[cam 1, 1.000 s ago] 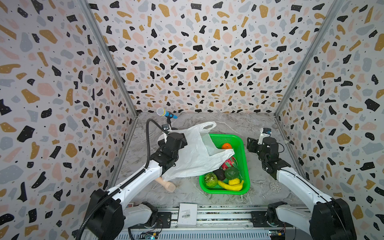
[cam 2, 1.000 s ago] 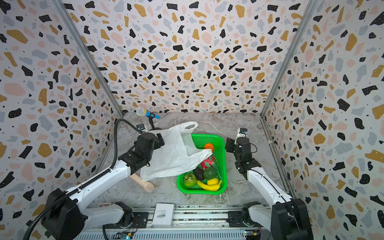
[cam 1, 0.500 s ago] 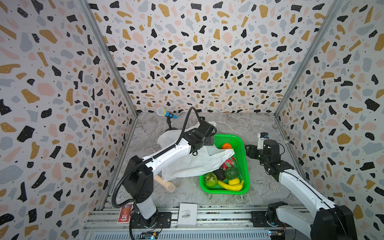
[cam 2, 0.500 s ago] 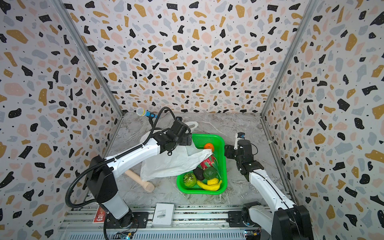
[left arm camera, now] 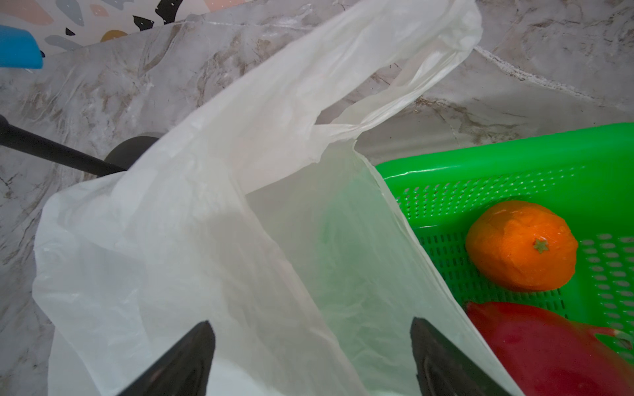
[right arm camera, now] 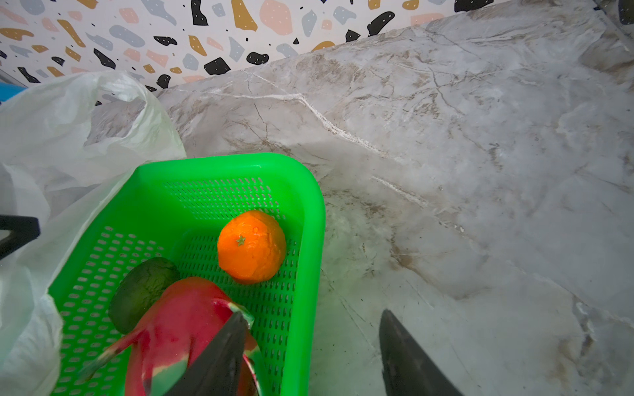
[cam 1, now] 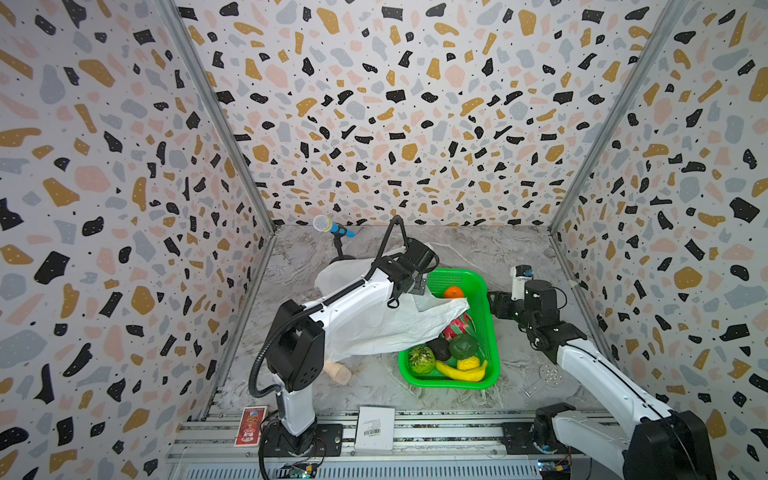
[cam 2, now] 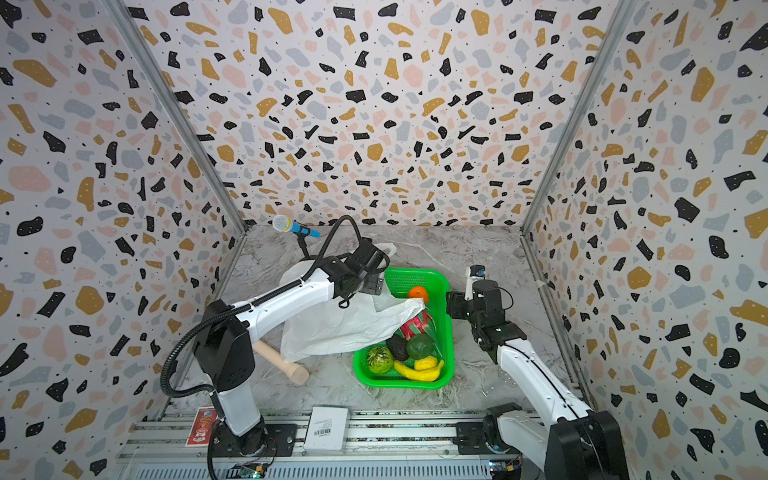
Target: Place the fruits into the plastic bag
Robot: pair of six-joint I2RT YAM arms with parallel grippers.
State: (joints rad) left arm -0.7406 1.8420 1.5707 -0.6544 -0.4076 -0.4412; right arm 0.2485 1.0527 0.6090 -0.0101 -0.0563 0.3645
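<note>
Your left end effector (left arm camera: 310,322) hangs over the plastic bag (left arm camera: 206,223), fingers spread wide, nothing pinched. The bag lies crumpled on the table (cam 1: 478,249), one corner draped into the green basket (cam 1: 486,291). Your right end effector (right arm camera: 313,315) is released too, one finger above the dragon fruit (right arm camera: 178,319) and the other beyond the basket's rim; orange (cam 1: 453,292), avocado (cam 1: 440,348), round green fruit (cam 1: 463,345), bumpy green fruit (cam 1: 421,359) and banana (cam 1: 461,372) sit in the basket.
</note>
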